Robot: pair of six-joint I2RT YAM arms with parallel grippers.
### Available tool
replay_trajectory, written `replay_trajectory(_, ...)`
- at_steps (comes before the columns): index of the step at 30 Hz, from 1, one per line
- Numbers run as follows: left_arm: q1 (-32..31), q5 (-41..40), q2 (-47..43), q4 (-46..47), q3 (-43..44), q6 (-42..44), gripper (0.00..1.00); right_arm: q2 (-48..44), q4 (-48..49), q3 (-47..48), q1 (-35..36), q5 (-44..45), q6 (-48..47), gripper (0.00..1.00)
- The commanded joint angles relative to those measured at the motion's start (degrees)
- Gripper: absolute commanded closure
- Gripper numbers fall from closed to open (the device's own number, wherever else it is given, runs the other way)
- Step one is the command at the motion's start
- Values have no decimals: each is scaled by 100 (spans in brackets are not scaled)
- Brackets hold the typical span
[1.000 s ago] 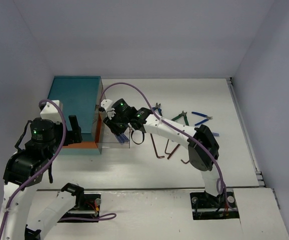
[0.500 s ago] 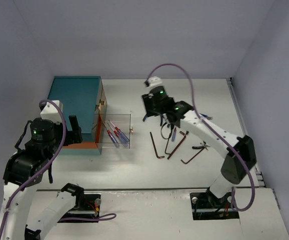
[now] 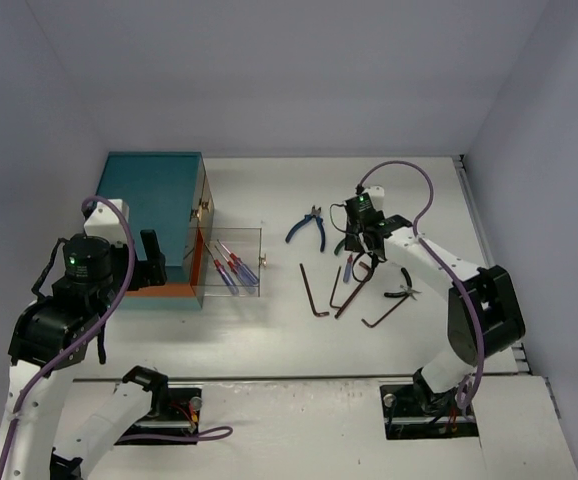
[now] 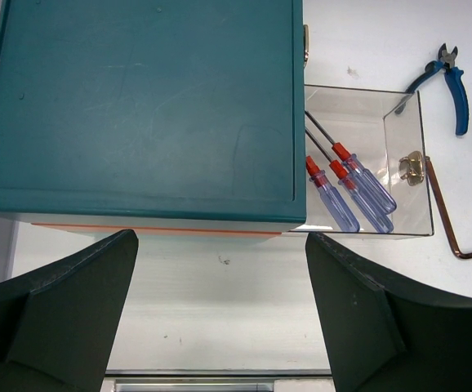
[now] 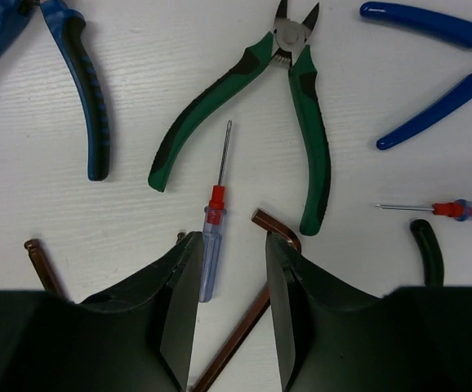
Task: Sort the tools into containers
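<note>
Three screwdrivers in open drawer

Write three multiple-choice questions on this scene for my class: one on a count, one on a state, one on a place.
1. How many screwdrivers lie in the clear drawer? A three B one C five
2. The drawer is: A shut B pulled out of the teal chest C upside down
3. The right gripper is over: A the drawer B the chest C a screwdriver on the table
Answers: 1 A, three red-collared handles show inside; 2 B, it juts from the chest; 3 C, its fingers flank the handle.
</note>
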Motion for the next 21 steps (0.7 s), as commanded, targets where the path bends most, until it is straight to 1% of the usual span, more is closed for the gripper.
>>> replay_trajectory(1,-43,66,131,164,244,50,19,288,183,97,-39,-147,476,66)
replay_trajectory(7,-39,43,92,164,178,58,19,816,216,95,-40,-174,745,66)
replay_trajectory(15,-43,21,81,164,175,67,19,1248,383,95,-38,-292,944,67)
replay_trajectory(20,-43,-11,67,146,173,79,19,1293,408,16,-34,-176,1036,79)
replay_trajectory(21,-43,-23,60,146,173,85,19,1279,413,-23,-40,-108,1043,85)
